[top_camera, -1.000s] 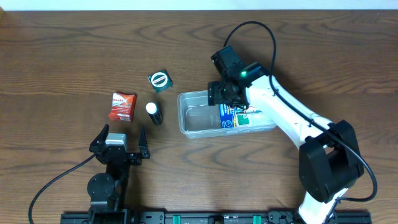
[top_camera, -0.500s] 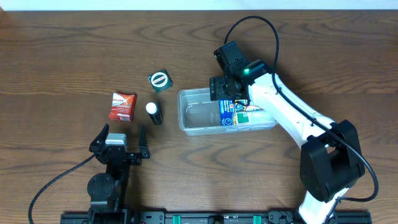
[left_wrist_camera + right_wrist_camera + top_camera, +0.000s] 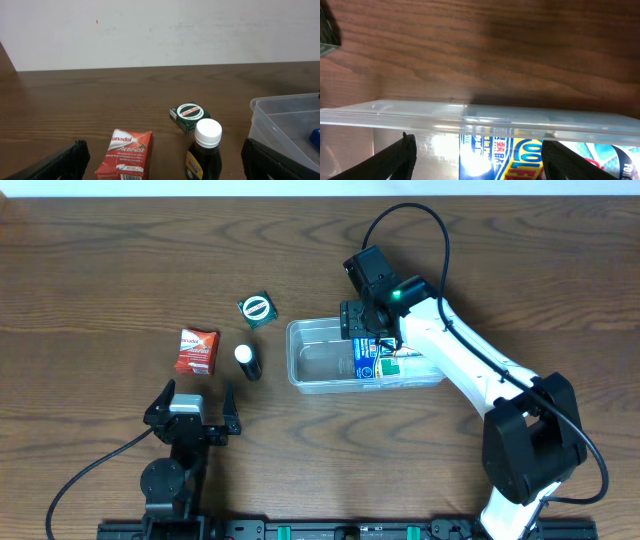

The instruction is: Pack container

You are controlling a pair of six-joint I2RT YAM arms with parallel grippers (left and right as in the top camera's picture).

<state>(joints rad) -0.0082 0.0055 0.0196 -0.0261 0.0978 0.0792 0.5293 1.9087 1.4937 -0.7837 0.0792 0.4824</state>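
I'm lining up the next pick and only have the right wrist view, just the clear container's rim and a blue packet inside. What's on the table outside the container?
Observer: Three things, off the container's empty end: a red Panadol ActiFast box, a small green box and a dark white-capped bottle.
Operator: Is the bottle standing?
Observer: Yes, upright with its cap on, between the red box and the container.
Operator: And the other arm?
Observer: The left arm sits near the table's front edge, just short of the red box, jaws wide open and empty.
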